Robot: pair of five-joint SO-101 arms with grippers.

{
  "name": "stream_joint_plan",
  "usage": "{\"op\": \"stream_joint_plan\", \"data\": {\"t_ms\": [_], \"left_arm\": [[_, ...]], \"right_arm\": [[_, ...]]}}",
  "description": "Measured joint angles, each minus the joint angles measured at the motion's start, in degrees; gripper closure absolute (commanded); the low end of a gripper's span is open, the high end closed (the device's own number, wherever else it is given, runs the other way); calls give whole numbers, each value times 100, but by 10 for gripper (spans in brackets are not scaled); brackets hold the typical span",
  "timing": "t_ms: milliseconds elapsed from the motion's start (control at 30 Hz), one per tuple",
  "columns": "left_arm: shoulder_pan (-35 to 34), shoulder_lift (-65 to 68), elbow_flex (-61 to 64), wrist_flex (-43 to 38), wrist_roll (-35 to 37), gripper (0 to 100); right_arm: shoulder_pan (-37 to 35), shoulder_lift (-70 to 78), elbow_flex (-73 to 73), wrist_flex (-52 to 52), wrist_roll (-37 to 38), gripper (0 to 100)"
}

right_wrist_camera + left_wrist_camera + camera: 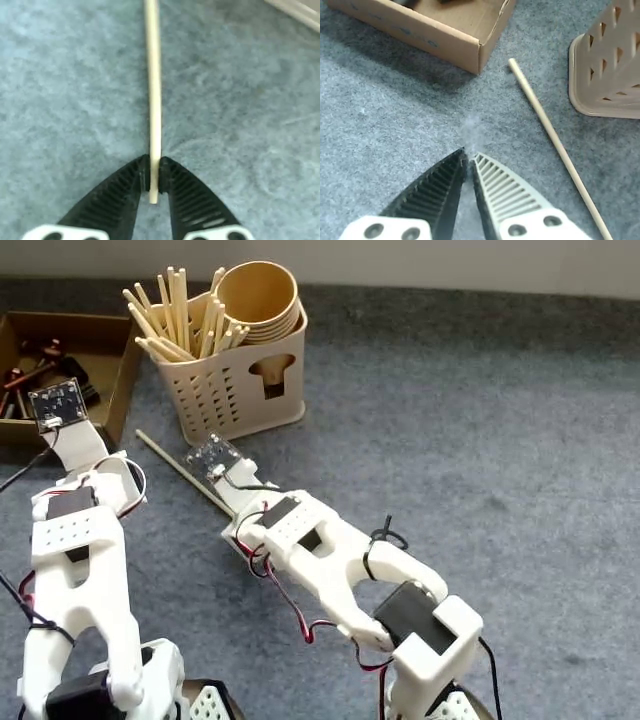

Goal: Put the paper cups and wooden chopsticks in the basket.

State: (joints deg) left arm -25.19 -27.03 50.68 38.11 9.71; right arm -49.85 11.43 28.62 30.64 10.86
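Grey carpet (250, 125): right tool (154, 164) pinches lone chopstick (152, 75).

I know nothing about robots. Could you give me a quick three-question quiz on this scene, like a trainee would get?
1. True or false: the right arm's jaws are shut on a wooden chopstick.
2. Where are the stacked paper cups? A. in the basket B. in the cardboard box C. on the carpet
3. Fill in: the left arm's jaws are shut and hold ____.
Key: 1 true; 2 A; 3 nothing.
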Motion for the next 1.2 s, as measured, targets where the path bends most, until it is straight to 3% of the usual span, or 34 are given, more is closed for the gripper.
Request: {"op": "stream_joint_plan", "data": {"t_ms": [333,733,900,1100,1200], "left_arm": [[0,0,0,0,0,995],[0,0,0,-88,0,995],[0,0,0,-97,0,995],[0,0,0,-97,0,995],[0,0,0,-97,0,995]], "right_arm": [[79,-1424,158,2391,774,993],[1187,-2778,167,5002,2268,966],[1345,-2840,167,5345,2374,795],[1319,-2875,167,5248,1758,851],[1002,-2875,167,4712,1398,868]]}}
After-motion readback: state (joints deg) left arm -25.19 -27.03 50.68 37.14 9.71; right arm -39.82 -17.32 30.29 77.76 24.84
